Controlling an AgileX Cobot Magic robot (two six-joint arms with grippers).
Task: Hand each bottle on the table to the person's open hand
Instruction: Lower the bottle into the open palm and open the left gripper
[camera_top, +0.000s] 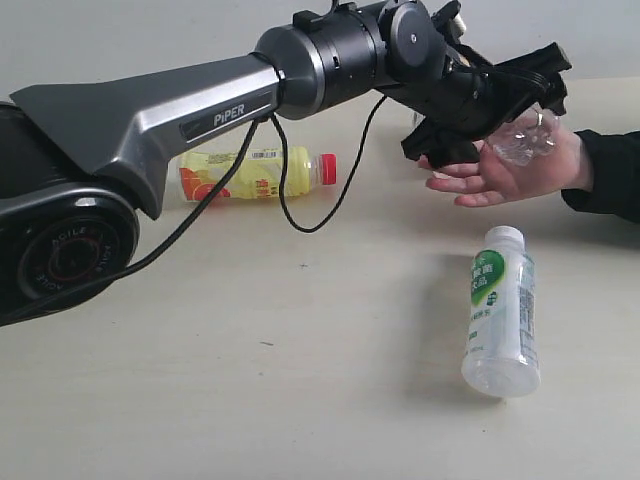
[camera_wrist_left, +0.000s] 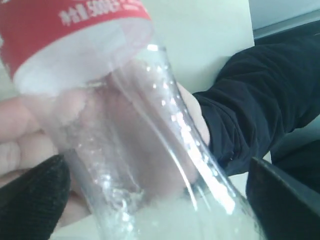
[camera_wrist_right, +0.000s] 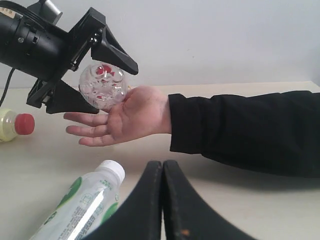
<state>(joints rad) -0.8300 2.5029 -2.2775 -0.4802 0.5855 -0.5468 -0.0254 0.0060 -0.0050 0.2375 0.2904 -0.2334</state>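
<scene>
Two bottles lie on their sides on the pale surface (camera_top: 300, 400). Over it my left arm (camera_top: 150, 110) reaches across to a person's open hand (camera_top: 520, 175), held palm up. The whitish bottle (camera_top: 500, 310) with a green label lies near the front of the exterior view, below that hand. The yellow bottle (camera_top: 255, 172) with a red cap lies farther back, behind my arm. My left pincer (camera_wrist_right: 114, 89) grips the clear bottle (camera_wrist_right: 102, 85) with a red label, its base just over the palm. My right pincer (camera_wrist_right: 162, 166) is closed, holding nothing.
</scene>
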